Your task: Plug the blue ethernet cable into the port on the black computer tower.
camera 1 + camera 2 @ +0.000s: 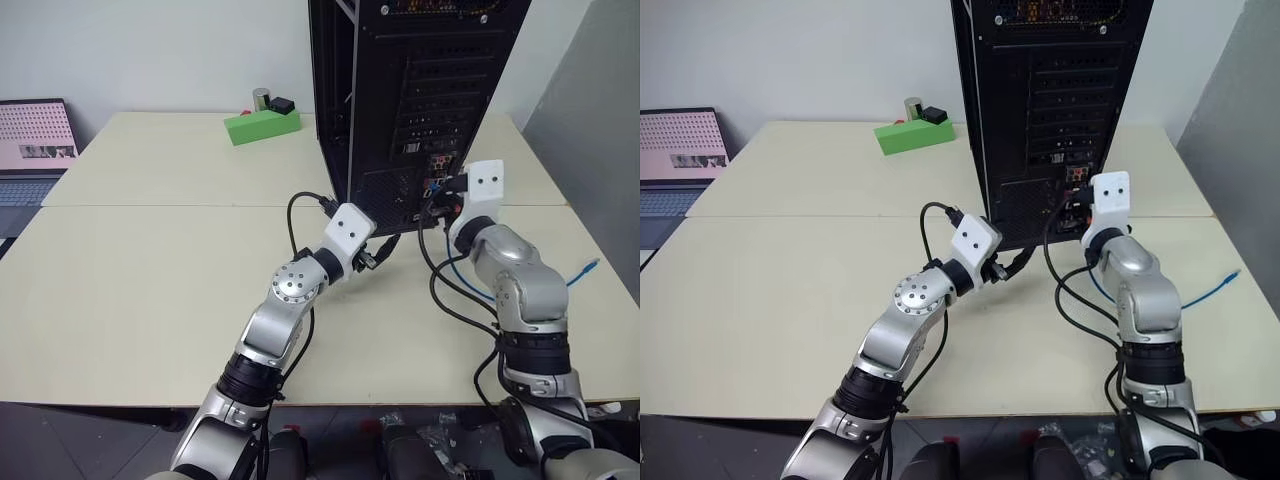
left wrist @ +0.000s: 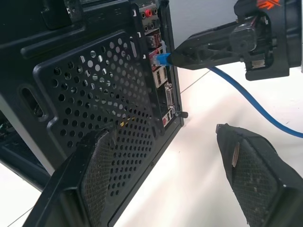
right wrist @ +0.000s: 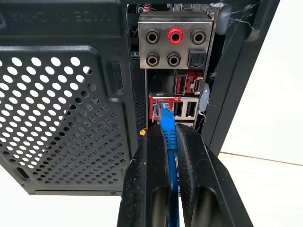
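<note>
One black computer tower [image 1: 420,90] stands upright at the far middle of the pale surface [image 1: 150,290], its rear panel facing me. One blue ethernet cable [image 3: 169,142] is present. My right gripper [image 3: 166,137] is clamped on it just behind the plug, the two fingers pressed against the cord on either side. The plug tip sits at the mouth of the port [image 3: 160,108], one red-framed socket in the tower's connector cluster; whether it is fully seated I cannot tell. The rest of the cable trails off across the surface toward 3 o'clock, its other plug lying free near the surface edge. My left gripper [image 2: 170,165] stands wide and holds nothing, level beside the tower's perforated lower panel. At 11 o'clock of the tower lies one green block [image 1: 262,126]. One laptop [image 1: 35,140] sits at the far 9 o'clock edge.
</note>
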`<move>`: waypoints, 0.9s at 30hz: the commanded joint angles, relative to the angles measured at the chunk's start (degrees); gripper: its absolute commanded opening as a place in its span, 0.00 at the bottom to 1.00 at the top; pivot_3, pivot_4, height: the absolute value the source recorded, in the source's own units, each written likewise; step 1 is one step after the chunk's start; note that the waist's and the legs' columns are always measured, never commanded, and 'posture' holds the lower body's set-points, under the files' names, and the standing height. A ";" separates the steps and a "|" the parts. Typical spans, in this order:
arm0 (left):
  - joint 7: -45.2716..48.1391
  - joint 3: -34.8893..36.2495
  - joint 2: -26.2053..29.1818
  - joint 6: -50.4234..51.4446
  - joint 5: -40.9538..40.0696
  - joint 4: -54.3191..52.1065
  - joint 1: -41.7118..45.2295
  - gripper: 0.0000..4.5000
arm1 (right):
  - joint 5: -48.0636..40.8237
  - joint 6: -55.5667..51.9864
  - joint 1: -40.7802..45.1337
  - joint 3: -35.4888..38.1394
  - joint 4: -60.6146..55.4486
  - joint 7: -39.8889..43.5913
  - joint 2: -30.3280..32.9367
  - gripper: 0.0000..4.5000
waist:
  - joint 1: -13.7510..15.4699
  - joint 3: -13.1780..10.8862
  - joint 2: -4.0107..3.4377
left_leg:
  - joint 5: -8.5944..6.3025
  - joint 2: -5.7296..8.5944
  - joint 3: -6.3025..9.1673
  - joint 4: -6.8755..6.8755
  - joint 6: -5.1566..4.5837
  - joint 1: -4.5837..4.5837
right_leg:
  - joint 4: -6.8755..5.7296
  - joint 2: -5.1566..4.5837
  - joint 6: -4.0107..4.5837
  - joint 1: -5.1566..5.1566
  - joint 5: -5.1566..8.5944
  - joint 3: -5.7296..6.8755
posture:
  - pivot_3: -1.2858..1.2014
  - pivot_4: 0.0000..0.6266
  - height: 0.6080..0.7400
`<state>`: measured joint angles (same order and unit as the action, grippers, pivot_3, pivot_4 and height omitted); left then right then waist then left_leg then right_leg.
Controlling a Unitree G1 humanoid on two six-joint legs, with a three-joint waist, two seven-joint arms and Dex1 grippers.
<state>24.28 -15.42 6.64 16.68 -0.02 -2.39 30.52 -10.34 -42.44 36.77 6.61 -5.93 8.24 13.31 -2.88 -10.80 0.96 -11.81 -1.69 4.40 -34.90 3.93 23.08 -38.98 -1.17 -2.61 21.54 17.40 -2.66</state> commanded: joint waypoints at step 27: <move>-0.45 0.25 -0.80 -1.39 0.01 -1.90 0.10 0.79 | -2.93 -0.94 5.51 2.08 2.09 0.00 -0.70 0.00 | -0.55 0.00 0.00 | 0.00 -0.01 -0.03 0.00 0.00 -0.04 | -0.04 0.02 0.00 0.02 0.00 -0.06 | 0.52 0.24 1.00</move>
<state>24.24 -15.43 6.34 16.67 -0.02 -2.40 30.39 -12.61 -45.08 39.91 8.30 -3.17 7.72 12.24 -3.42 -10.80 0.95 -11.81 -1.70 4.37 -34.90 3.93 23.05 -39.02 -1.16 -2.62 21.56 17.39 -2.72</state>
